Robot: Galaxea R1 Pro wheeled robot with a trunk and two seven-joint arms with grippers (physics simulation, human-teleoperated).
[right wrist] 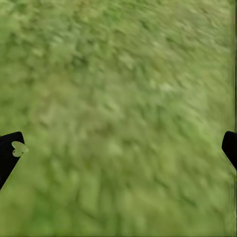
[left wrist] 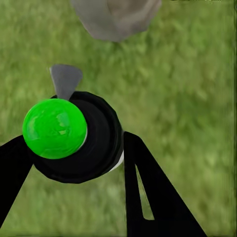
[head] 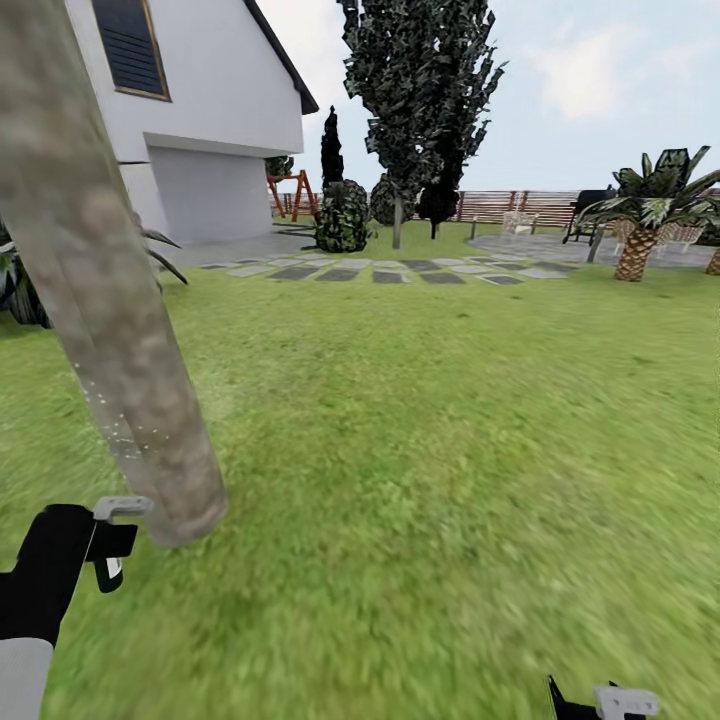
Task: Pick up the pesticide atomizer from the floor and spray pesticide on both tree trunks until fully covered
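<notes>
You're on mottled green lawn beside a smooth grey-beige trunk, white house and slat fence beyond.

Head view: white specks dot the trunk low down. Left wrist: your left gripper clamps the atomizer, round, black, green-capped, near the trunk's base. Right wrist: your right gripper is spread wide over blurry grass.

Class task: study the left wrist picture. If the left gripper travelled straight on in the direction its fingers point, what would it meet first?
Probably the grass. The left gripper, shut on the atomizer, looks down at lawn, with the tree trunk base just ahead of the nozzle. Depth is unclear, so the trunk could come first.
</notes>
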